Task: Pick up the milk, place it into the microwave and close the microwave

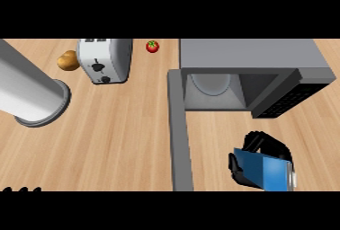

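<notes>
Right hand [256,148] curled round blue milk [266,170] carton, raised before microwave [252,56], door [178,130] swung wide for loading. Left hand [20,189] barely shows at lower edge, finger state unclear.

Right hand [256,143] curled, apparently gripping.

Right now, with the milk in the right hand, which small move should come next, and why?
Probably carry the milk forward toward the microwave. The right hand is curled round the carton in front of the open cavity, and the door stands swung out at its left, so the way in looks free.
</notes>
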{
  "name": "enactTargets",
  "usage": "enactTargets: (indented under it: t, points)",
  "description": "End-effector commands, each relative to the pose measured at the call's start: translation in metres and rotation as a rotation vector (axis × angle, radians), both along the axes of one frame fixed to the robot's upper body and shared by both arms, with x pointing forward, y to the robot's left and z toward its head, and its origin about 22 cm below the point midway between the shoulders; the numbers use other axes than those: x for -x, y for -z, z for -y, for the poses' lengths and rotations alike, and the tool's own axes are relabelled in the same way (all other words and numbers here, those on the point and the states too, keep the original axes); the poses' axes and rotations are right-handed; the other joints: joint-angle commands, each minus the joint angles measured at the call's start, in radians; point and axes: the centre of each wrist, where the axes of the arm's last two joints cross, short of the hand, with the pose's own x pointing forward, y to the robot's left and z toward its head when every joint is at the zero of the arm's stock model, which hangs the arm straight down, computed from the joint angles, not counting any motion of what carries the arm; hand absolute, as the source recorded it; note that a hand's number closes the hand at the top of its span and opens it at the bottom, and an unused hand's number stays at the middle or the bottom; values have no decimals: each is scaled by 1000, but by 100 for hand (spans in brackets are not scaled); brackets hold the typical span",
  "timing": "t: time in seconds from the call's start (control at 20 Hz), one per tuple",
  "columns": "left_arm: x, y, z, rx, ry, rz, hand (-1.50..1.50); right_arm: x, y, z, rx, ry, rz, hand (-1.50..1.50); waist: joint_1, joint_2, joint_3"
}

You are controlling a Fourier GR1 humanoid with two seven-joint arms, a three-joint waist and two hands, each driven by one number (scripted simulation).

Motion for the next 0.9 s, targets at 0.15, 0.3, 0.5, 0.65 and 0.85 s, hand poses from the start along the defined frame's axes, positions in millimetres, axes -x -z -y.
enactTargets:
  t: [0.15,0.3,0.5,0.65,0.85]
  points:
    - [4,-12,6,14,-16,-4,-150,-20,-24,-23,81,27,4,150,5,1,0]
    - [-1,5,-6,4,-25,-6,-150,-36,-26,-38,94,28,-10,150,6,2,0]
    - [8,12,-22,0,-33,-14,-150,-57,-19,-38,125,29,-30,150,8,2,0]
    - [1,-4,-11,-6,-17,0,-150,-98,-19,-62,184,63,-62,150,22,6,1]
    - [8,0,-12,-22,-14,-1,-150,-107,-3,-57,232,123,-135,150,20,5,1]
